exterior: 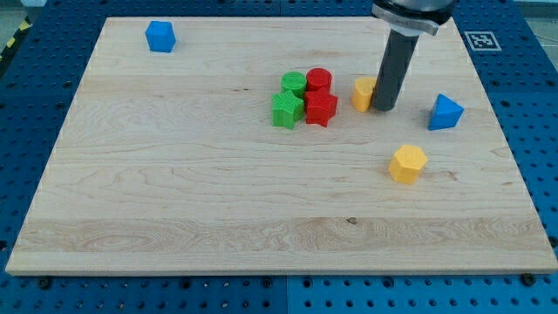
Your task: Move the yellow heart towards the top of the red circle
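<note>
Rig: one arm ending in a straight dark rod (pixel 394 65); it carries no gripper, so open or closed does not apply.

Tip: the tip (pixel 384 108) rests on the tabletop, touching the yellow heart on its 3 o'clock side.

Yellow heart: the yellow heart (pixel 363 92) lies at about 2 o'clock from the board's centre; the rod hides its right edge, so its shape is only partly made out. It sits at 3 o'clock from the red circle, near it but apart.

Red circle: the red circle (pixel 319 79), a short cylinder, stands at the upper right of the central cluster, touching or nearly touching the green circle at its 9 o'clock and the red star at its 6 o'clock.

Red star: the red star (pixel 321 108) sits at 6 o'clock from the red circle, just beside the green star.

Green circle: the green circle (pixel 294 85) sits at 12 o'clock from the green star, against it.

Green star: the green star (pixel 287 110) forms the cluster's lower left corner.

Blue triangle: the blue triangle (pixel 445 112) lies at 3 o'clock from the tip, apart from it, near the board's right edge.

Yellow hexagon: the yellow hexagon (pixel 407 164) lies at 5 o'clock from the tip, well apart.

Blue block: the blue block (pixel 160 37), roughly pentagonal, sits alone at 10 o'clock, near the far left corner.

Tabletop: the pale wooden tabletop (pixel 174 192) lies on a blue perforated base (pixel 532 105).
</note>
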Robot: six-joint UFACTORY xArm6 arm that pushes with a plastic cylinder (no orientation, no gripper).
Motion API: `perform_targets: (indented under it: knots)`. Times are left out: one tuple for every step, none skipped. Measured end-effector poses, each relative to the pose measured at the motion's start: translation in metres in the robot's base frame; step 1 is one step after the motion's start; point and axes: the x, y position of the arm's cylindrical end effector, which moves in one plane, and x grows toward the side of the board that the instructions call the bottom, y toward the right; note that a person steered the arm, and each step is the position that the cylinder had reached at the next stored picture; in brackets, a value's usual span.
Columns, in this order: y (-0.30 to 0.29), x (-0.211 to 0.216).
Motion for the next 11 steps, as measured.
perform_targets:
  knots:
    - [-0.008, -0.018]
    - [-0.012, -0.016]
    - [-0.019, -0.015]
    - [-0.019, 0.008]
    - [-0.019, 0.027]
    - [-0.041, 0.015]
    - [-0.047, -0.026]
    - [-0.047, -0.031]
    - [-0.015, -0.032]
    - [-0.011, -0.036]
    - [-0.011, -0.057]
